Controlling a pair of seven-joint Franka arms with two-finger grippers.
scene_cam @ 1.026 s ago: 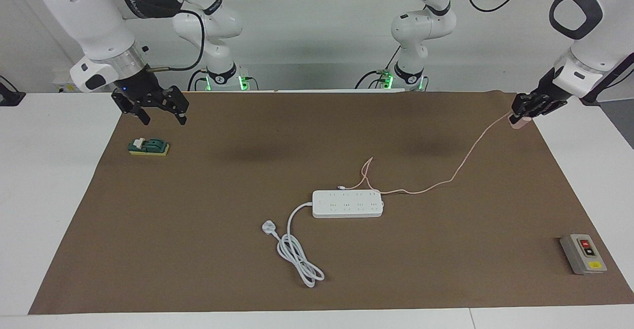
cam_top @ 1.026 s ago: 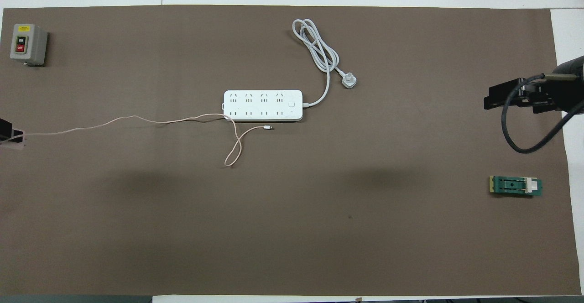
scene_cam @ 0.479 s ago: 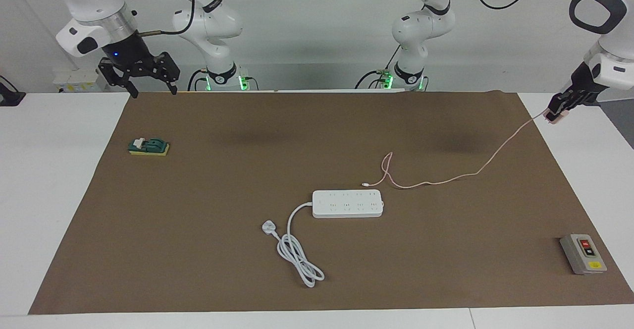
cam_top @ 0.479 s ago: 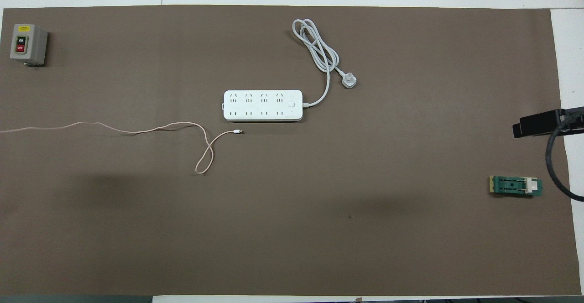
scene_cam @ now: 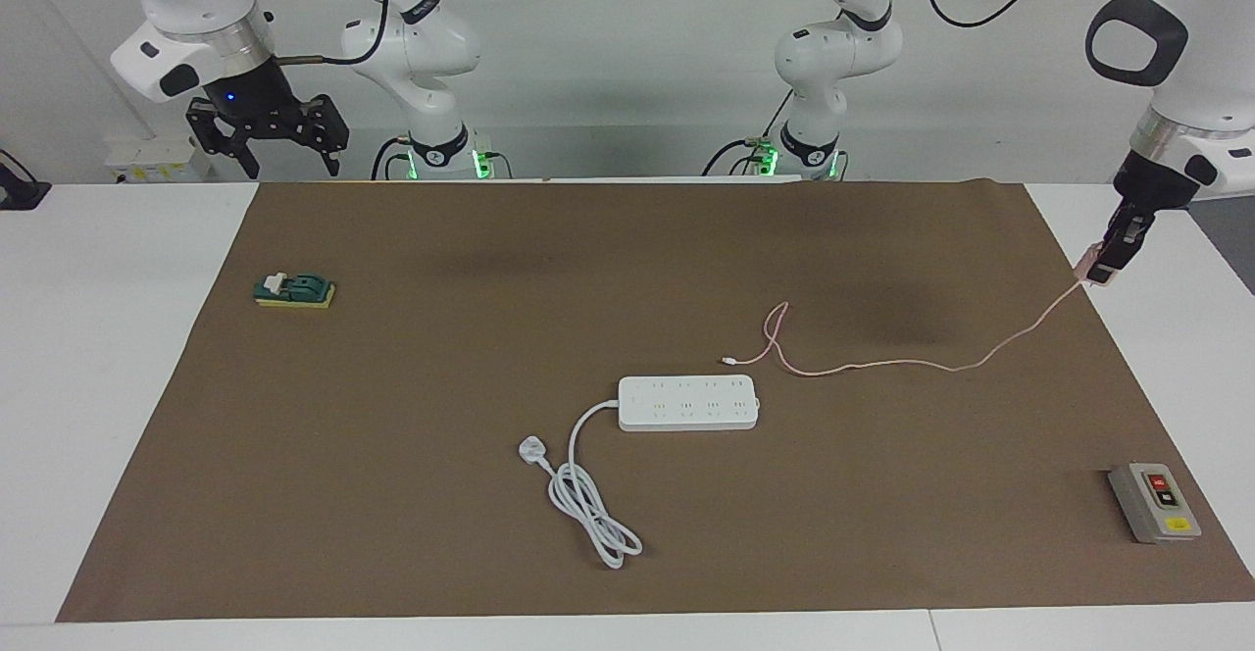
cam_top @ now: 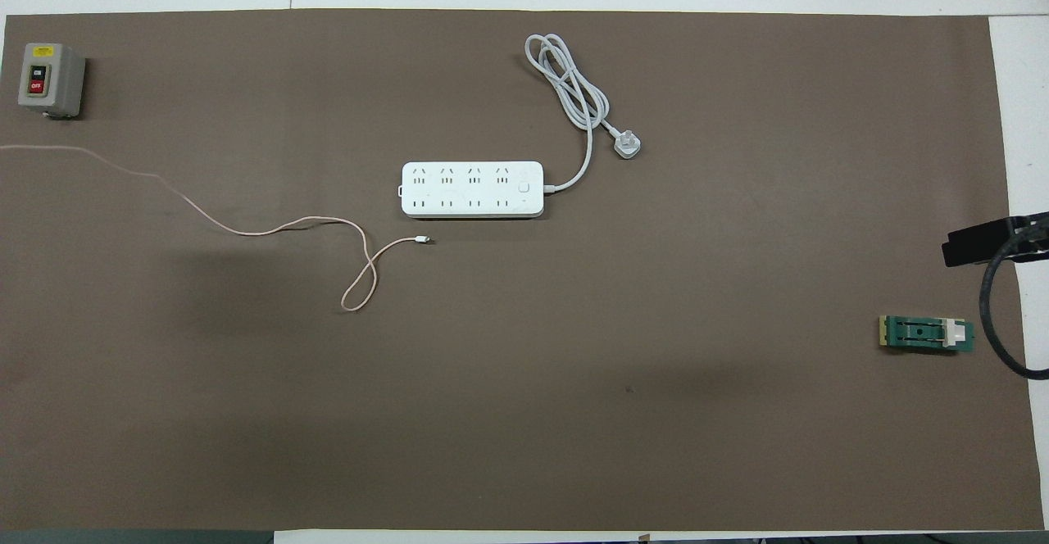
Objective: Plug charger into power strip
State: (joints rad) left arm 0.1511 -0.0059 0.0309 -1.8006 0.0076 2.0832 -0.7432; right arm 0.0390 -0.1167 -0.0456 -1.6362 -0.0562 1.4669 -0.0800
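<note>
A wide table (scene_cam: 118, 357) is covered by a brown mat (scene_cam: 392, 494), with two white robot arms standing at one long edge.

The left gripper (scene_cam: 1106, 267) hangs in the air over the edge of the mat at the left arm's end of the table. Its fingers are pinched tight on the charger (scene_cam: 1090, 264), a small pale-pink cube held clear of the surface. Only part of the cube shows between the dark fingers. This gripper is out of the overhead view.

From the cube a thin pink cable (scene_cam: 882, 365) drops to the mat and trails toward the middle of the table. It crosses itself in a small loop and ends in a tiny connector (scene_cam: 727, 360), which lies on the mat near the power strip, on the side nearer to the robots, not touching it.

The power strip (scene_cam: 688, 402) lies flat near the centre of the mat, a long white bar with two rows of outlets, all of them unoccupied. Its thick white cord (scene_cam: 588, 494) curls away from the robots into a loose coil and ends in a white three-pin plug (scene_cam: 530, 450) resting on the mat.

The right gripper (scene_cam: 286, 163) waits raised over the table edge at the right arm's end, its jaws spread wide and holding nothing.

A small green and yellow block (scene_cam: 294, 290) sits on the mat near the right arm's end. A grey box (scene_cam: 1154, 502) with red and black buttons sits at the left arm's end, farther from the robots than the power strip.
</note>
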